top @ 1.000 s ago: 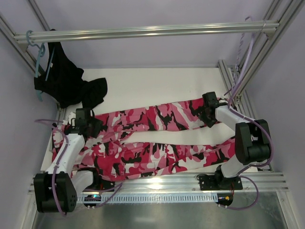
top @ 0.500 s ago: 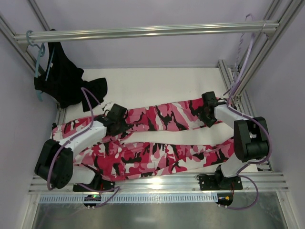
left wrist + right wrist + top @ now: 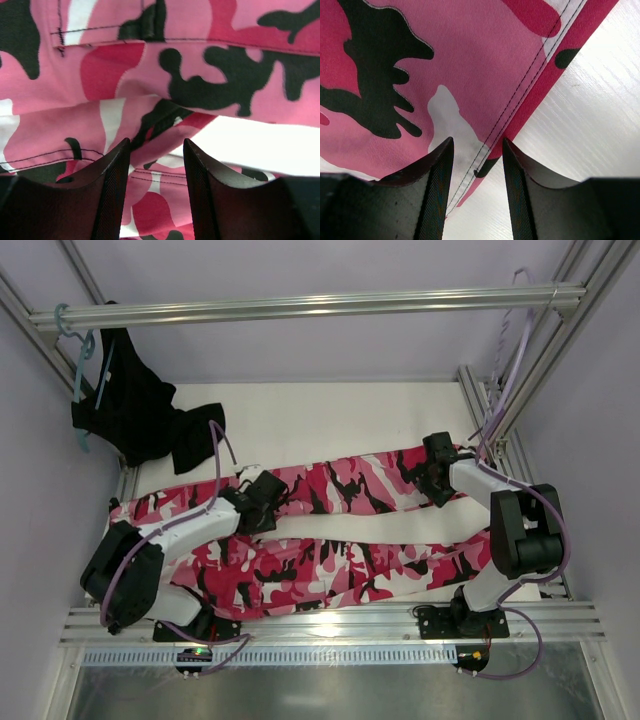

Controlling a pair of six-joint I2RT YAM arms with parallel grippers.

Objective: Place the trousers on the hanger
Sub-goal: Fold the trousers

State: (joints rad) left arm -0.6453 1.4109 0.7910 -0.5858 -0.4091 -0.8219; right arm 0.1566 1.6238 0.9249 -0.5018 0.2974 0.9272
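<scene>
Left arm (image 3: 175,530) stretched toward frame centre, left pincer (image 3: 156,144) spread above trousers (image 3: 335,485); right pincer (image 3: 477,144) spread over hem, frame right.

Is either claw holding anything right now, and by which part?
Nothing is held. The left claw is open over the trousers near the crotch; the right claw is open over a leg's edge.
</scene>
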